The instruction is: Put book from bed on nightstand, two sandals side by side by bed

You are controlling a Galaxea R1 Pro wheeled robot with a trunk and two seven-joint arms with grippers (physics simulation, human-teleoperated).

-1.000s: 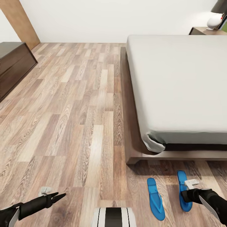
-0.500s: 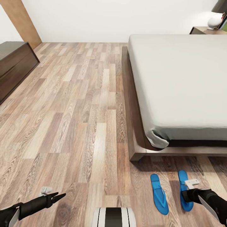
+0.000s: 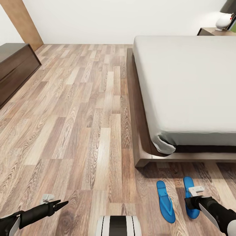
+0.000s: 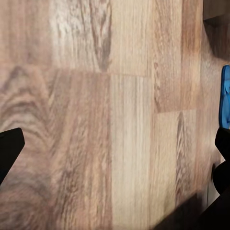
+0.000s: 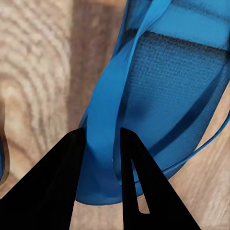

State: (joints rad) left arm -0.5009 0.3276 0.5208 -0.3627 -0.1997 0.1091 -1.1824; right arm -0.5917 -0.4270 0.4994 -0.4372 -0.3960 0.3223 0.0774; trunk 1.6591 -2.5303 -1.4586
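Floor: wood planks, frame left and centre | bed: right | nightstand: upper right | sandals: side by side, lower right, near bed | right claw: clamped on sandal strap | left claw: lower left, wide open, empty

Nightstand cut by the edge, right sandal partly behind the right gripper

The floor is grainy wood plank with a soft sheen. The bed has a dark wood frame under matt pale cloth. The sandal looks rubbery, its footbed finely textured.
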